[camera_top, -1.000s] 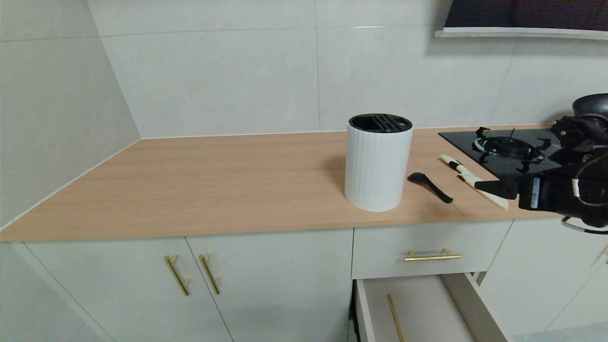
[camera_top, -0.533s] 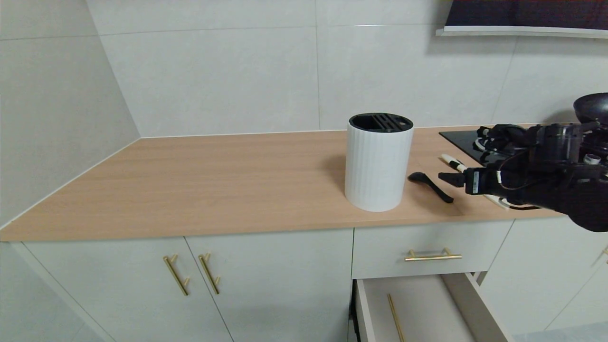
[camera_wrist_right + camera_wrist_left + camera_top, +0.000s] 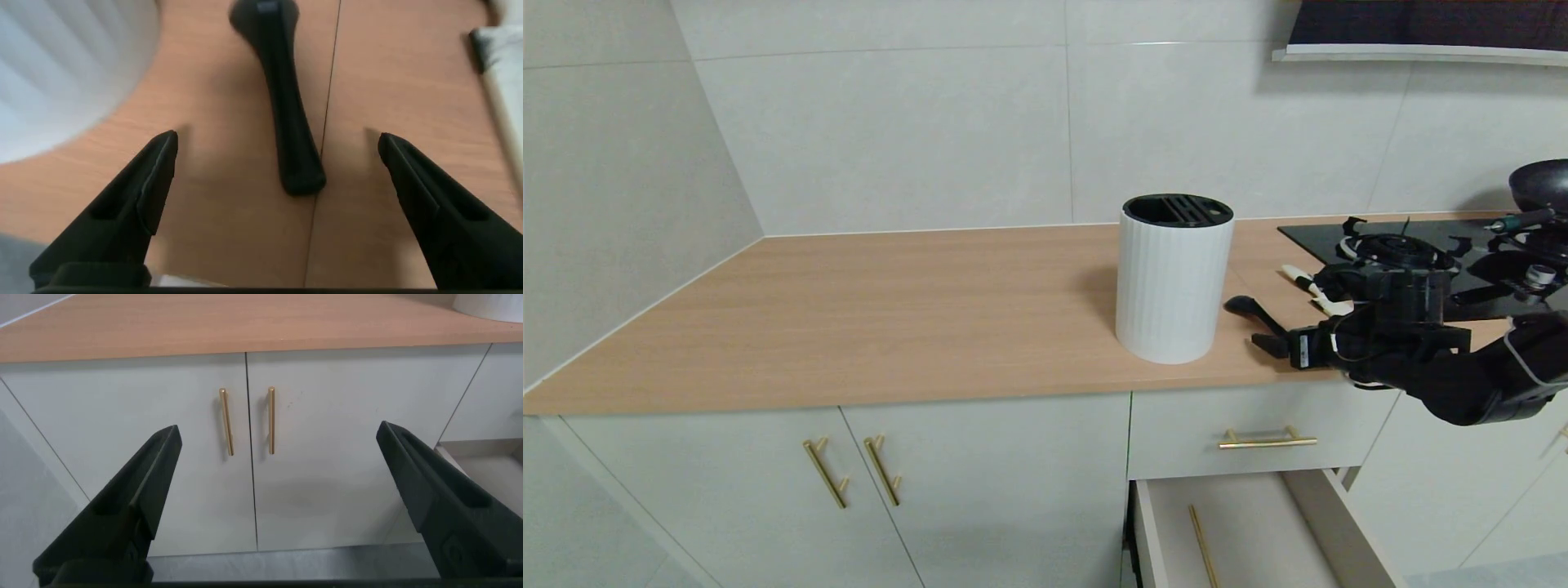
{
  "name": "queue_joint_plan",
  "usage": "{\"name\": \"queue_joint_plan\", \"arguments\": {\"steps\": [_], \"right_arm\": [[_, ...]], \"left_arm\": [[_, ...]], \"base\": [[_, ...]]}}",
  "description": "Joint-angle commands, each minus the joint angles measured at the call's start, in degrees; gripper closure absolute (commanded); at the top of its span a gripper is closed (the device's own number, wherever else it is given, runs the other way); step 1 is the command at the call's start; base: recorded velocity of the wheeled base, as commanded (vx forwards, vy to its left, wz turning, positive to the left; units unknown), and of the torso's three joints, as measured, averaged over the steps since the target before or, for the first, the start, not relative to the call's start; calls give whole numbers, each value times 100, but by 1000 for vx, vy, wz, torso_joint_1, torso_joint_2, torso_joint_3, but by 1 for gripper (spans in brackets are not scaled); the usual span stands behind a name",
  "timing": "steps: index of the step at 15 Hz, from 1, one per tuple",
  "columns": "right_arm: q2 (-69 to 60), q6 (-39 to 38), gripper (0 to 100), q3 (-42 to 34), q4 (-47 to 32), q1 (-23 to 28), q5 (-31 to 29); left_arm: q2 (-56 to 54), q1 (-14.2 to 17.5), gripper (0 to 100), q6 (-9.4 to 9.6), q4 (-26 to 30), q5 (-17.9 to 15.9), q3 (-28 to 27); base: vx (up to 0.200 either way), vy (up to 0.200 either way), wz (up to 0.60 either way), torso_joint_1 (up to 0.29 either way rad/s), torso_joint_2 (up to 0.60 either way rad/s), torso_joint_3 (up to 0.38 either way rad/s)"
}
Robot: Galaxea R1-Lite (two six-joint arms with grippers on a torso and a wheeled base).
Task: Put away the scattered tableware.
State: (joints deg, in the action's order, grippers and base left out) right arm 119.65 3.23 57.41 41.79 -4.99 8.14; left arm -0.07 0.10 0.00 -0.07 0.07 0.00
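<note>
**Nothing stowed yet: right gripper poised open over the spoon**

The black spoon (image 3: 282, 106) lies flat on the wooden counter (image 3: 890, 310), just right of the tall white utensil holder (image 3: 1173, 282), its bowl toward the far side and its handle toward the near edge. The right gripper (image 3: 278, 147) hangs low over the handle's near end with its jaws spread wide, one finger on each side of the handle and nothing between them. Whether the fingers touch the counter is hard to judge.

Farther right, a white knife (image 3: 1305, 283) also lies on the counter beside the stove (image 3: 1396, 253), partly hidden behind the right arm.

The left gripper (image 3: 278, 437) is down in front of the cupboard doors (image 3: 245, 457), below the counter. Its jaws are wide apart too, and it carries nothing.

No utensil stands in the holder's slotted top as far as the head view shows, so the task looks to be at its start. The spoon has yet to be gripped, lifted and dropped in, and the knife waits after it. A drawer (image 3: 1241, 531) below the counter stands pulled out.
</note>
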Motion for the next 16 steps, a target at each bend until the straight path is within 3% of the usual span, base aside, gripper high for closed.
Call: {"name": "queue_joint_plan", "arguments": {"steps": [1,5,6,14,16], "right_arm": [[243,-7,0,60,119,-2,-15],[287,-42,0,157,128,-2,-94],[287,-51,100,157,110,-2,-94],[261,-51,100,131,57,-2,-102],[-21,-68,100,104,-250,-38,-349]], "left_arm": [[7,-1,0,0,-1,1,0],[7,-1,0,0,-1,1,0],[7,-1,0,0,-1,1,0],[7,-1,0,0,-1,1,0],[7,-1,0,0,-1,1,0]], "base": [[0,0,0,0,0,0],[0,0,0,0,0,0],[0,0,0,0,0,0],[0,0,0,0,0,0],[0,0,0,0,0,0]]}}
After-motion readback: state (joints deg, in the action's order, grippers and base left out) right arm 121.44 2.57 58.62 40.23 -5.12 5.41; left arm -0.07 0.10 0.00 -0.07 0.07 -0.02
